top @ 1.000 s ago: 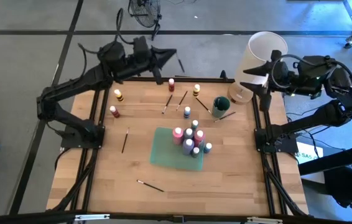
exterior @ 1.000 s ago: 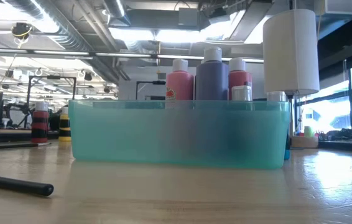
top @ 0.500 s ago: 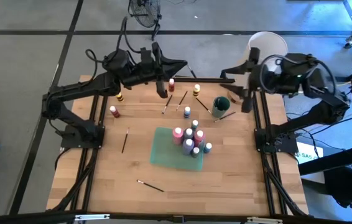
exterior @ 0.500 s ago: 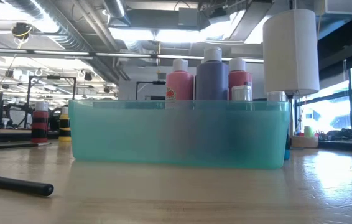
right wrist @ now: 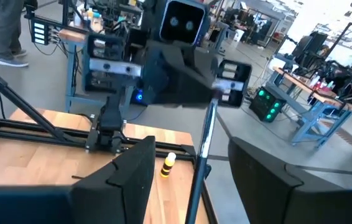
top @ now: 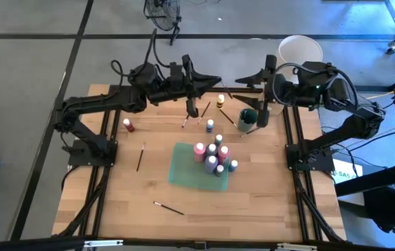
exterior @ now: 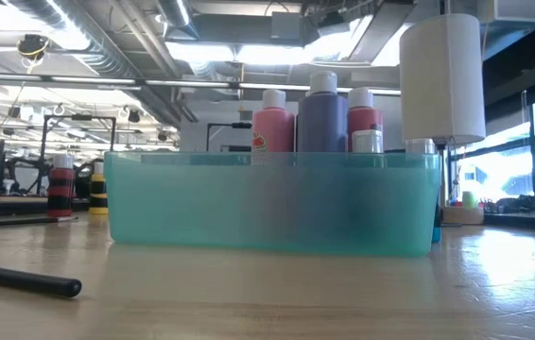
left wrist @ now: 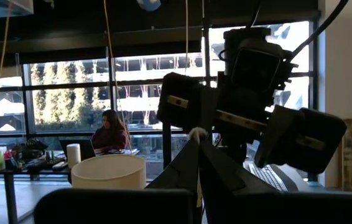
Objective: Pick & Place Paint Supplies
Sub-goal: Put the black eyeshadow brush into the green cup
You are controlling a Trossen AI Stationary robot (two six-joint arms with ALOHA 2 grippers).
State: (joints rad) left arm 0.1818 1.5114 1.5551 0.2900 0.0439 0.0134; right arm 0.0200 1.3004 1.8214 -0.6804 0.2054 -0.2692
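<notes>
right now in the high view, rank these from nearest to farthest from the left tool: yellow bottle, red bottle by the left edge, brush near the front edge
From the left tool, at the table's back:
1. yellow bottle, just below it
2. red bottle, off to the left
3. brush, near the front edge
</notes>
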